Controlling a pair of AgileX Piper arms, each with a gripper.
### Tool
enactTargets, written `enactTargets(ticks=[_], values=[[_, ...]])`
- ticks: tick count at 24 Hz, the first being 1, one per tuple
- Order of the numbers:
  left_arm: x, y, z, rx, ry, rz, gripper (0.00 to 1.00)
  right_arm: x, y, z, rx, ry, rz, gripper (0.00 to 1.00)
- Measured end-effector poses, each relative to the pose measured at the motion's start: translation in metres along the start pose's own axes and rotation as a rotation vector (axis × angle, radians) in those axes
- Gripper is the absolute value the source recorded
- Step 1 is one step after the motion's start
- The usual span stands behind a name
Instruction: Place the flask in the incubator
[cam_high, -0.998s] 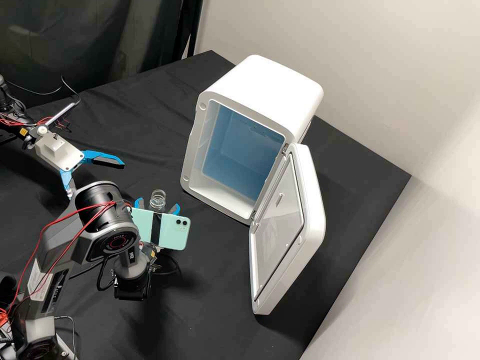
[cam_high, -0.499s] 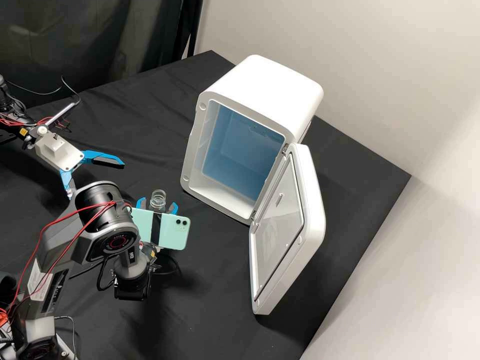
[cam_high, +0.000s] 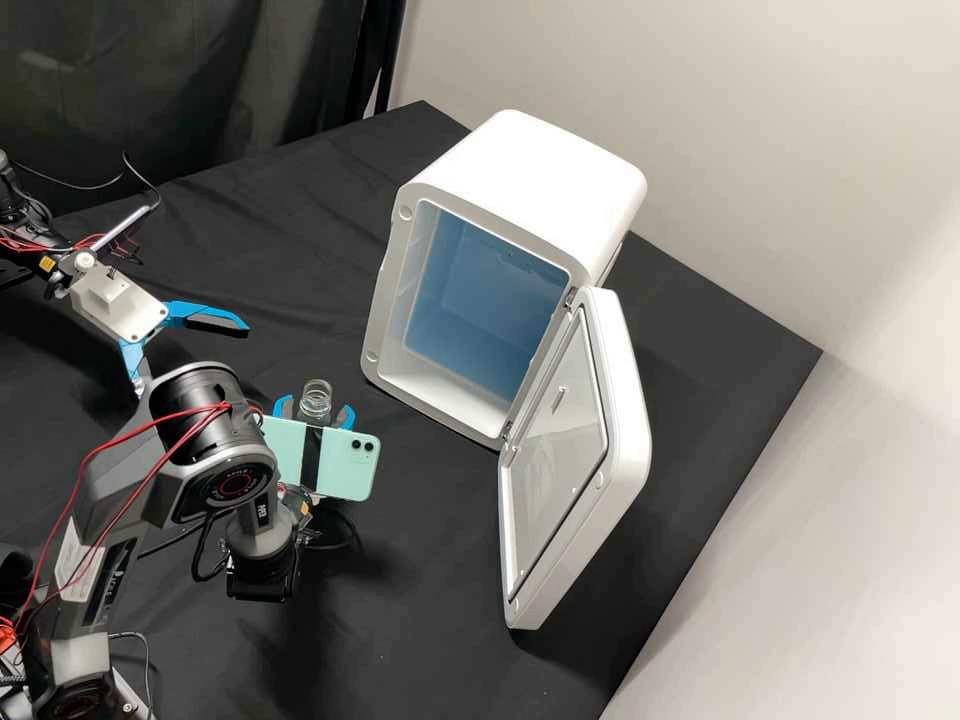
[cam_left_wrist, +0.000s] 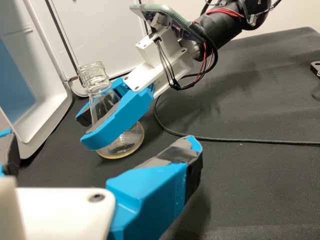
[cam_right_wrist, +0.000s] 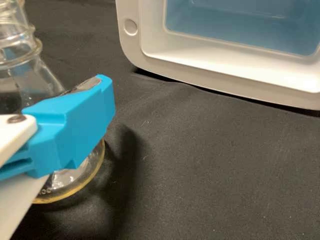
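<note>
Presently the flask (cam_high: 315, 397) stands upright on the black table (cam_high: 300, 200) at about 8 o'clock of the open incubator (cam_high: 530, 190), clenched by the right tool (cam_high: 315, 410), its base hidden in the high view behind a mint phone (cam_high: 325, 462), the left tool (cam_high: 189, 351) released at about 10 o'clock of it, a white wall (cam_high: 750, 120) behind.

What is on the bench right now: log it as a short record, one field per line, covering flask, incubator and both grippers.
flask: upright on the bench, in front of the incubator, outside it
right gripper: shut on the flask's body
left gripper: open, apart from the flask, holding nothing
incubator: door swung wide open, blue chamber with nothing seen inside
task state: flask not yet in the incubator
</note>
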Motion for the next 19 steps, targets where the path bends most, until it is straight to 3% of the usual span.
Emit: enactTargets(ticks=[11,15,19], values=[[0.000,0.0002,-0.002,-0.010,0.019,0.002,1.00,-0.002,0.001,0.002,0.004,-0.010,0.008,0.00],[0.000,0.0002,-0.001,-0.010,0.017,0.002,1.00,-0.009,0.006,0.010,0.023,-0.048,0.039,0.00],[0.000,0.0002,-0.001,-0.010,0.016,0.002,1.00,-0.014,0.015,0.010,0.030,-0.078,0.080,0.00]])
